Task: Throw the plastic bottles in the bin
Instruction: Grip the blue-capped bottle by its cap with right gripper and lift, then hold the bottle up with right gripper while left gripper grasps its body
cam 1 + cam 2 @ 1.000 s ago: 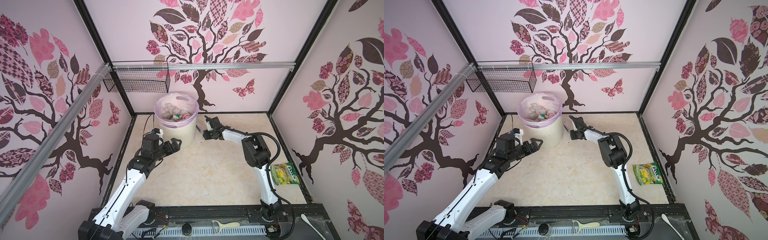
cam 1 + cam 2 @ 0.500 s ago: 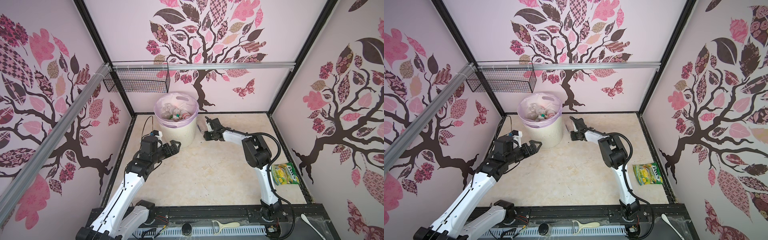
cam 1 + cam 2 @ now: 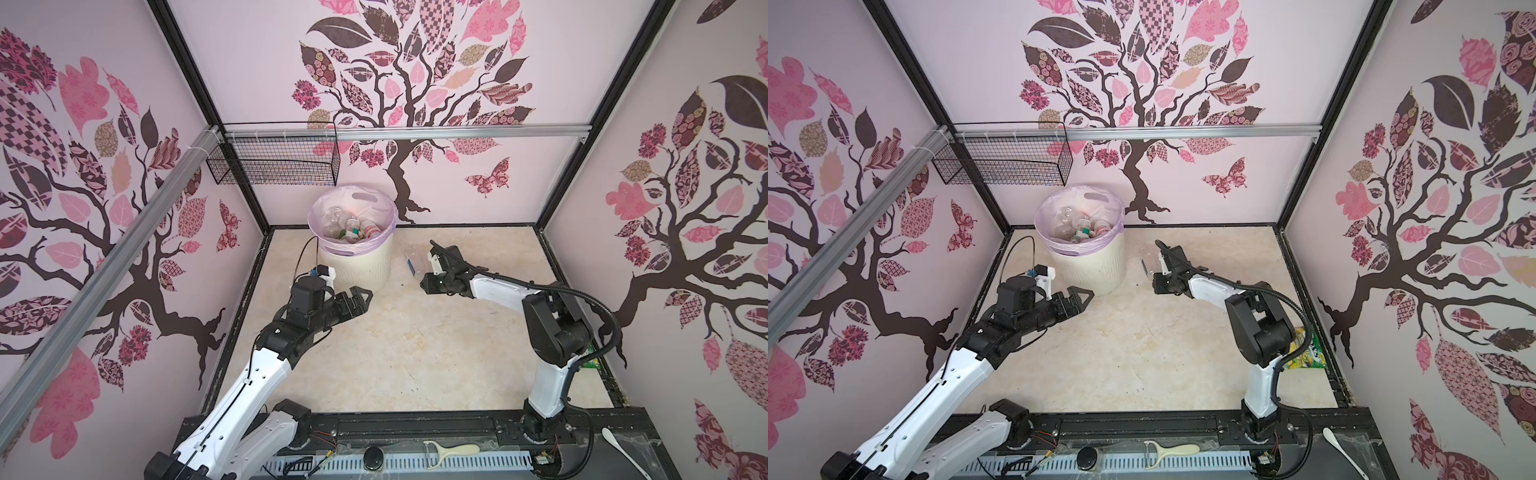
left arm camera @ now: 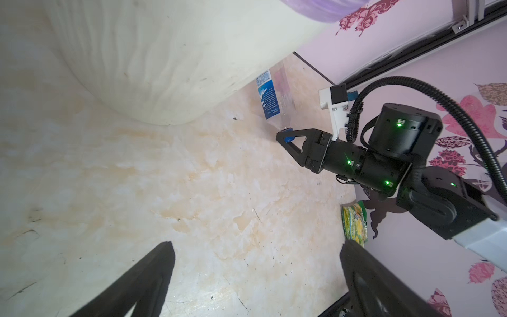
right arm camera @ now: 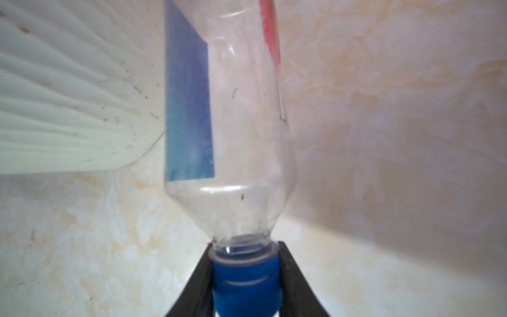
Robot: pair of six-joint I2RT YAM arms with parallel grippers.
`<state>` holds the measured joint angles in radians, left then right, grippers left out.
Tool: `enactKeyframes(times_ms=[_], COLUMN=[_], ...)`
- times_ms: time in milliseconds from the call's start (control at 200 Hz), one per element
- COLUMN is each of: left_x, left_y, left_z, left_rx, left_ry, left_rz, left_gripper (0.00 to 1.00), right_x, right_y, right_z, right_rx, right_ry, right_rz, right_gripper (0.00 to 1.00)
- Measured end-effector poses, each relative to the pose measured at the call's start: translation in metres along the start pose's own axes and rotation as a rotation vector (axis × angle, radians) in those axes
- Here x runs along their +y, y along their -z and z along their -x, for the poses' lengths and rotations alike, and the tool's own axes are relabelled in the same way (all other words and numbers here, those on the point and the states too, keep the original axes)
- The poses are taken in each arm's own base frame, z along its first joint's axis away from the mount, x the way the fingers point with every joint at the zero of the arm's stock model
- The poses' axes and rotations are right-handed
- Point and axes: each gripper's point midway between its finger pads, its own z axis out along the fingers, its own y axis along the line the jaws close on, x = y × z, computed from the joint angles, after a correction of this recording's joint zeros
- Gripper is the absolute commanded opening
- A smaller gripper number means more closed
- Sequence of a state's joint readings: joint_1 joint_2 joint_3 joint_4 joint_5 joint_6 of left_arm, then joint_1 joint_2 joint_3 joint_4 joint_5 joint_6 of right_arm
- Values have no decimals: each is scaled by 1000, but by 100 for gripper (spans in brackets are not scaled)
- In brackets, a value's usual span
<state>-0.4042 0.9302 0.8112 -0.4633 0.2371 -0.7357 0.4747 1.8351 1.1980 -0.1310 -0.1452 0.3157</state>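
R pincer (image 4: 286,136) reaches low, clamps bottle (image 4: 270,96) by cap (image 5: 247,285) (blue); L pincer (image 3: 360,296) wide, near bin (image 3: 361,266).

Shows a cream-white ribbed bin (image 3: 365,266) lined in pale lilac, its discarded bottles (image 3: 353,230) mostly clear with white, green and red touches. Pairs a clear bottle (image 5: 241,137), blue-labelled with a red strip and a blue cap (image 5: 247,282), with the black right gripper (image 4: 287,136). Sets white-and-black arms (image 3: 257,382) on a mottled cream-and-tan floor (image 3: 415,340). Wraps pale pink walls (image 3: 257,62) in dark brown trees with pink, patterned leaves and butterflies. Adds a black wire basket (image 3: 274,164), a green-yellow packet (image 4: 354,225) and a cream peeler (image 3: 453,449).
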Motion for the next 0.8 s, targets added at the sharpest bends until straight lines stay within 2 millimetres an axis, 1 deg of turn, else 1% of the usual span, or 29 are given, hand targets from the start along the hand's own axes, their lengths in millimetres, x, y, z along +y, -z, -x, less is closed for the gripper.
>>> enactKeyframes(times_ms=[235,290,330,450,550,655,800], left_x=[-6,-14,-23,-57,-77,-92,-107], left_y=[-21,-27,-30,-38,-45,-52,-61], left_z=[-5,-6,-5,8,23,40,55], left_rx=[32,46,50,38,19,-6,-24], left_ry=[34,19,3,-41,-63,-80,-92], left_rz=[5,5,-1,-43,-67,-78,-92], left_gripper=[98,98,98,98,98,98,98], right_x=[17,24,27,47,67,83,91], right_y=[65,81,90,116,134,149,166], right_z=[-1,-1,0,0,-2,-6,-5], right_rx=[-81,-106,-122,-160,-180,-189,-208], right_ry=[-3,2,6,39,73,92,85], right_rz=[64,85,95,136,175,217,256], right_gripper=[25,25,25,25,25,25,25])
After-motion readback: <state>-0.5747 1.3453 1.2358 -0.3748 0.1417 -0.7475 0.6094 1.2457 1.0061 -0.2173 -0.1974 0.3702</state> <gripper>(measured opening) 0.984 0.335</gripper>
